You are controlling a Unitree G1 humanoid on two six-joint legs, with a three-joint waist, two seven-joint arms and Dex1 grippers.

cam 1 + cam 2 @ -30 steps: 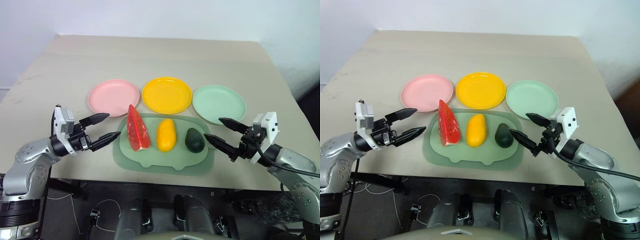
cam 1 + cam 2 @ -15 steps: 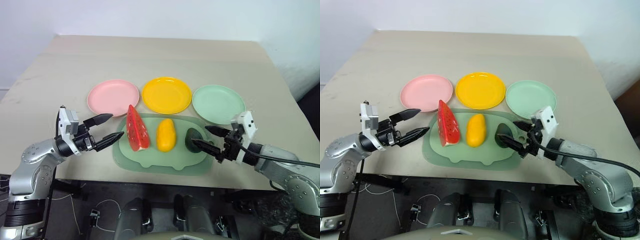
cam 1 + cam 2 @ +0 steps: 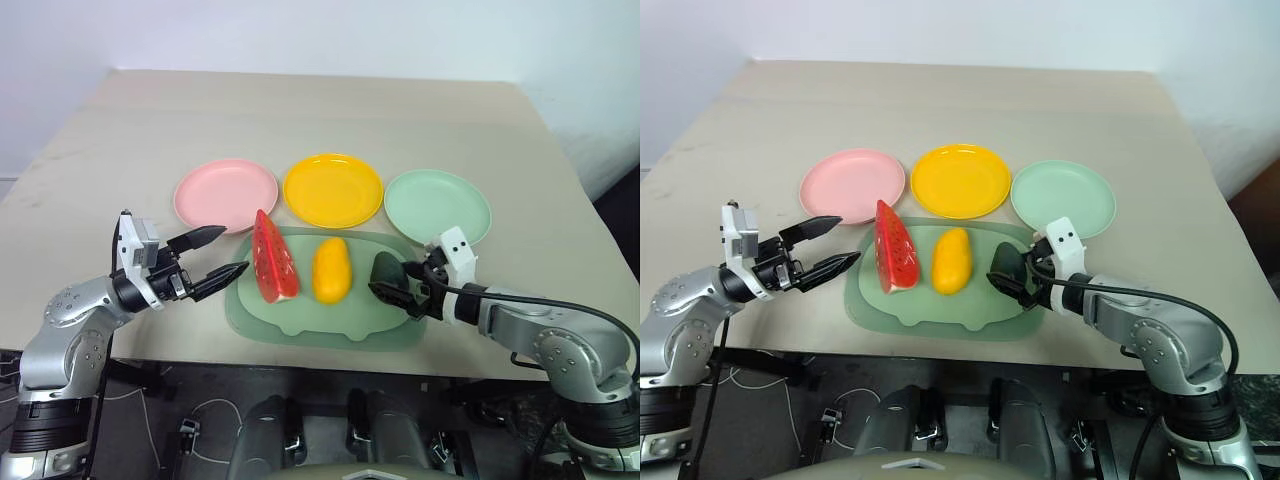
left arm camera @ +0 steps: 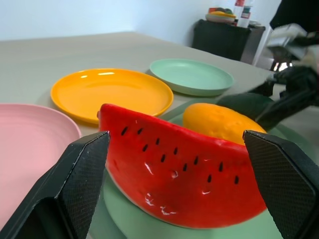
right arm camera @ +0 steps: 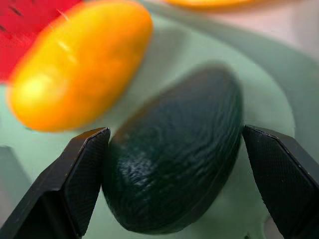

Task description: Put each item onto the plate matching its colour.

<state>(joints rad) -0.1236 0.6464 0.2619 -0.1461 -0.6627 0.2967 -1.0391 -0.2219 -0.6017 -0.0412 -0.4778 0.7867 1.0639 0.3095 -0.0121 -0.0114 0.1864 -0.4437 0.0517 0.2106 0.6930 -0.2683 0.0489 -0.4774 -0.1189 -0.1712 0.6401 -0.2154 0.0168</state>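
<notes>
1. Watermelon wedge [image 3: 274, 257], mango [image 3: 331, 270] and avocado [image 3: 390, 277] all lie on the pale-green tray [image 3: 300, 318] at the worktop's [image 3: 300, 120] near edge; I count none delivered.
2. Pink plate [image 3: 226, 194], yellow plate [image 3: 333, 189] and mint plate [image 3: 438, 207] sit bare in a row just behind the tray.
3. My right gripper [image 5: 172, 189] straddles the avocado, fingers spread to either side, not yet closed on it.
4. My left gripper [image 3: 218, 254] hovers spread just beside the watermelon, apart from it.
5. By my reckoning all three placements remain, the avocado's pick-up being the step in hand.
</notes>
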